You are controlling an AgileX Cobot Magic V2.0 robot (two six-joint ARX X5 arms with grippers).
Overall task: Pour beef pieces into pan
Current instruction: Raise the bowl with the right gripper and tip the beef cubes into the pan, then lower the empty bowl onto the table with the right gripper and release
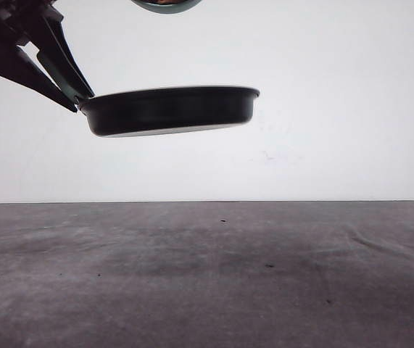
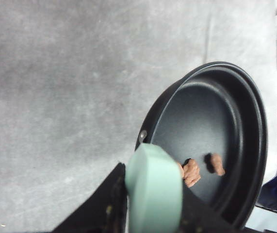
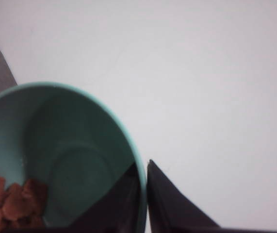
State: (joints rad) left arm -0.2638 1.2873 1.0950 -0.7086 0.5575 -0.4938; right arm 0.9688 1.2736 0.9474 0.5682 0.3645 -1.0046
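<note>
Upper left of the front frame: left end effector (image 1: 76, 90) clamped on the mint-green handle (image 2: 154, 191) of the pan (image 1: 170, 110), which hangs in mid-air well above the grey tabletop (image 1: 207, 275). Pan nearly level, far rim tipped slightly up. Judgement: held aloft and flat as a catching surface, so pieces land and stay put instead of sliding out.

Top centre of the front frame: rim and open mouth of the teal bowl (image 1: 166, 4) just visible, cut off by the frame edge, directly above the pan. Placement fits a pour from above.

Lower right of the left wrist frame: two beef pieces (image 2: 191, 172) lie on the black pan floor near the handle end.

Lower left of the right wrist frame: more beef pieces (image 3: 12, 201) sit clustered against the bowl's inner wall, bowl tilted. Right end effector (image 3: 143, 194) pinches the bowl rim, one finger inside and one outside.

Judgement: pour partway done; most chunks remain in the bowl. Further tilt is likely needed. Risk: chunks bouncing off the shallow pan.
</note>
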